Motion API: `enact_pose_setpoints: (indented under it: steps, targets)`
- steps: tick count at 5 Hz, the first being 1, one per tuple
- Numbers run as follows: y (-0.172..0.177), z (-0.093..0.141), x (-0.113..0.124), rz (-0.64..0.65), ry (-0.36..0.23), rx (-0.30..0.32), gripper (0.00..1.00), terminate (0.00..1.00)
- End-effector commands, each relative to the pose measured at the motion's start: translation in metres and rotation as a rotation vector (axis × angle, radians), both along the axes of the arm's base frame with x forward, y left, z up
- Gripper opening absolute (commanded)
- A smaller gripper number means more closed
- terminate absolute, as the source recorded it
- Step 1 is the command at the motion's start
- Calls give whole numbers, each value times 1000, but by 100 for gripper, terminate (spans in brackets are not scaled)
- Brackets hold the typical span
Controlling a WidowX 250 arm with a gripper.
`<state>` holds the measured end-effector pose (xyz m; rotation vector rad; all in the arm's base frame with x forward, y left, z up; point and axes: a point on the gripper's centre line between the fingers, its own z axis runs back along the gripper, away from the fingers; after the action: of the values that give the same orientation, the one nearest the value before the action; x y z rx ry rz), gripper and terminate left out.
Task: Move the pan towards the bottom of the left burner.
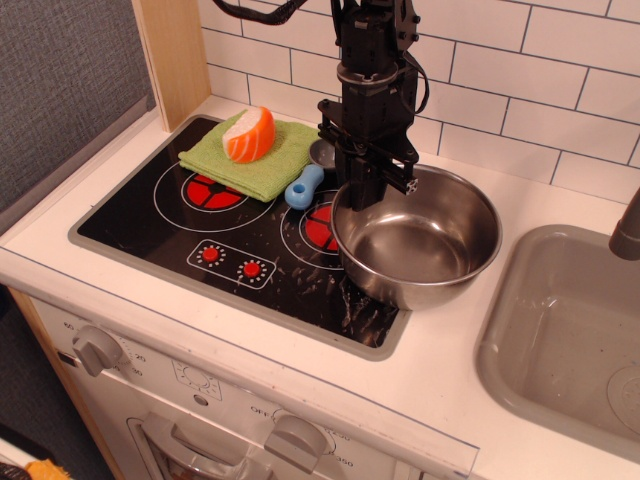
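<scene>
We see the pan (418,238), a deep shiny steel bowl with a rolled rim, sitting at the right end of the black cooktop (130,225), its right side hanging past the cooktop's grey edge over the white counter (450,370). It covers part of the right burner (318,226), whose red segments show just to its left. The left burner (212,190) lies well apart from the pan, at the other end of the glass, and its far part is hidden under a folded green cloth (255,153). On that cloth rests an orange-and-white toy food piece (250,134).

The black gripper (367,190) comes straight down from above at the pan's back-left rim. Its fingers appear drawn together on that rim, one finger inside the bowl and the other outside, so we read it as clamped on the pan, though the contact itself is dark and hard to make out.

Just left of the gripper, a blue handle (303,185) lies on the glass, running up to a small grey cup (322,153) partly hidden behind the arm. Two small red dial marks (231,262) are printed near the cooktop's front edge. A grey sink (565,330) sits to the right of the pan.
</scene>
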<state>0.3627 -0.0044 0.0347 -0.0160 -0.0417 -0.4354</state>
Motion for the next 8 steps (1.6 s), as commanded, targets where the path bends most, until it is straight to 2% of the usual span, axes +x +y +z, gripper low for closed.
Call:
enact_pose_setpoints:
  steps: [1, 2, 3, 4, 5, 6, 8]
  targets:
    - [5, 40, -11, 14, -112, -51, 0, 0]
    - [18, 55, -23, 43, -164, -71, 0, 0]
    - [49, 68, -42, 90, -202, -25, 0, 0]
    - [94, 66, -66, 198, -195, -10, 0, 0]
    - [141, 56, -92, 325, -157, 13, 0, 0]
    - [172, 44, -100, 428, -116, 26, 0, 0]
    - [197, 29, -95, 484, -74, 40, 0, 0]
